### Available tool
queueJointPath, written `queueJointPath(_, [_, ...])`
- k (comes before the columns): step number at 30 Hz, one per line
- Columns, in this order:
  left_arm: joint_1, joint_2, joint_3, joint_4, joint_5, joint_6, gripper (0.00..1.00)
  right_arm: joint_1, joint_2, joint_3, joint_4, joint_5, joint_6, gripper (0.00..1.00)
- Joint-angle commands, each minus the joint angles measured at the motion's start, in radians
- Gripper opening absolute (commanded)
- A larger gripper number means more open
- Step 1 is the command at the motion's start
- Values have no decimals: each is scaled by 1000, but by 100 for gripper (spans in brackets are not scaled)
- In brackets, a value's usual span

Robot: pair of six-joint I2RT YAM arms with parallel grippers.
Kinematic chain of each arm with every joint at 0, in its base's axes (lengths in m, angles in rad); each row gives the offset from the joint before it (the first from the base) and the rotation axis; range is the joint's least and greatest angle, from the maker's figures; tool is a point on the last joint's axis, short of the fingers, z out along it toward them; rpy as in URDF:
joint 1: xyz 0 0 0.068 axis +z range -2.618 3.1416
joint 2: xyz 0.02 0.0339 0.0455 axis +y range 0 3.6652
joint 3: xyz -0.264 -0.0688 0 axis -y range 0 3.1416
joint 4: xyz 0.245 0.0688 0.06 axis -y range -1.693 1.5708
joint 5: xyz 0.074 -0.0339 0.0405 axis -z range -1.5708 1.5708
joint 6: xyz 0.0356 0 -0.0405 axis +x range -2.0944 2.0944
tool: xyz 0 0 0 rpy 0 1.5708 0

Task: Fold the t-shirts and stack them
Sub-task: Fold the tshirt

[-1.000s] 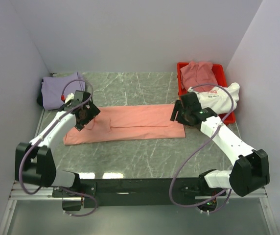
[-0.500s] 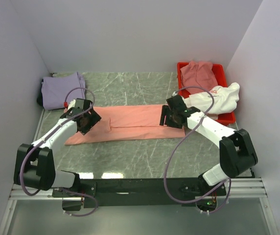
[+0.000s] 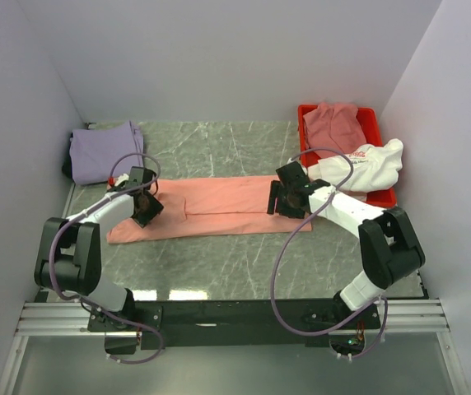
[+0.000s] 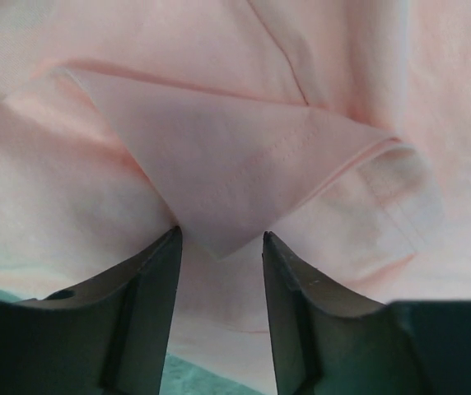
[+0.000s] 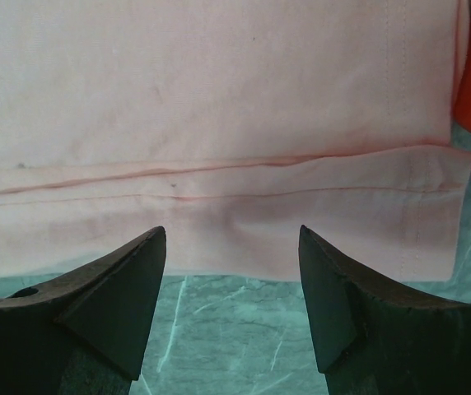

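The salmon-pink t-shirt (image 3: 219,206) lies flat as a long strip across the middle of the table. My left gripper (image 3: 145,206) is down on its left end. In the left wrist view the left gripper (image 4: 221,239) has its jaws partly narrowed but apart, and the tip of a folded corner (image 4: 244,164) of the shirt lies between them. My right gripper (image 3: 283,200) is at the shirt's right end. In the right wrist view the right gripper (image 5: 230,234) stands open over the shirt's near hem (image 5: 219,214), with nothing pinched.
A lavender t-shirt (image 3: 102,151) lies folded at the back left. A red bin (image 3: 305,115) at the back right holds a dusty rose t-shirt (image 3: 334,123). A white t-shirt with red print (image 3: 367,164) hangs over its front edge. Green marble table (image 5: 235,329) shows below the hem.
The left jaws have narrowed around the folded corner while the left gripper shifted slightly. The right gripper moved left from beside the bin onto the shirt's right end.
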Motion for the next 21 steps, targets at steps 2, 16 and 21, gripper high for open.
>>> queueJointPath(2, [20, 22, 54, 33, -42, 4, 47, 4, 15, 31, 18, 23, 3, 72])
queueJointPath(16, [48, 79, 138, 4, -54, 20, 5, 4, 52, 49, 7, 39, -3, 72])
queueJointPath(21, [63, 98, 197, -31, -103, 24, 2, 4, 61, 57, 2, 49, -4, 72])
